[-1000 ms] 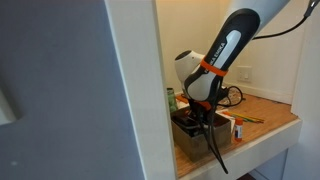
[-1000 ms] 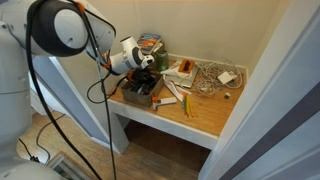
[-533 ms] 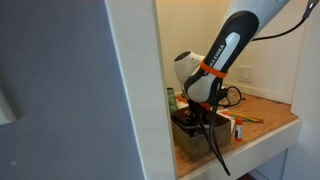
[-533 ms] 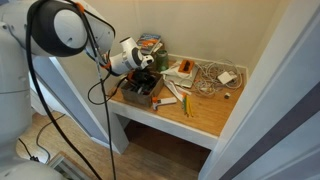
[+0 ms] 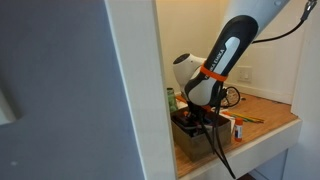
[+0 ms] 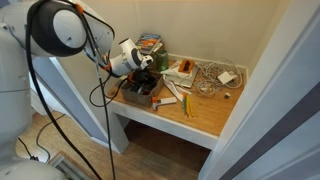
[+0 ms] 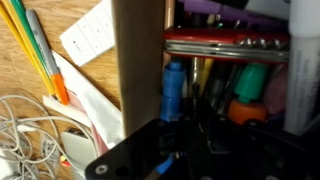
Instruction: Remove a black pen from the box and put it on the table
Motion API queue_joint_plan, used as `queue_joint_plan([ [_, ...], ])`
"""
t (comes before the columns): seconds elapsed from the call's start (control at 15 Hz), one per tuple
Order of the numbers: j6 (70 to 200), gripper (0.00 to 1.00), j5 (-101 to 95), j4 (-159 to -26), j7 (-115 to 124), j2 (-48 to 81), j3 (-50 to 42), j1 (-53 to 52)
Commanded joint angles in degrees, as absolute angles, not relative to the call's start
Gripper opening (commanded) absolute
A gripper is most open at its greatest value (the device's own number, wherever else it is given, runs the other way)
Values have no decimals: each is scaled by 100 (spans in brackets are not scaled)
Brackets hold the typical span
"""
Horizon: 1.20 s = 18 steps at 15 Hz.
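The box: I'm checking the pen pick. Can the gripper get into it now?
Yes: the gripper is already down inside the open-top box, but a red pocket knife lies across some of the pens inside.

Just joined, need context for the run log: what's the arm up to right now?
The Panda arm is bent down over the box at one end of the table. Its claw is down among the pens packed inside. The wrist view is too dark and close to show whether the claw is open or shut. No black pen can be seen gripped or lifted out.
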State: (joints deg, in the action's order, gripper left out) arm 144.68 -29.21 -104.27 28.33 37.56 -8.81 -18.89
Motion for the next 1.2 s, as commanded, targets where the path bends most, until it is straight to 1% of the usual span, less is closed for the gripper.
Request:
queue_joint_plan([
  [0.0,14528,3,-2976,-10340,2823,3812,-999,-1996],
  [0.33,14415,3,-2883,-10605,2808,3208,-899,-2044],
  [0.87,14437,3,-3079,-10448,3207,2586,-978,-2066],
  [1.13,14297,3,-3596,-10382,3544,2461,-1256,-2087],
])
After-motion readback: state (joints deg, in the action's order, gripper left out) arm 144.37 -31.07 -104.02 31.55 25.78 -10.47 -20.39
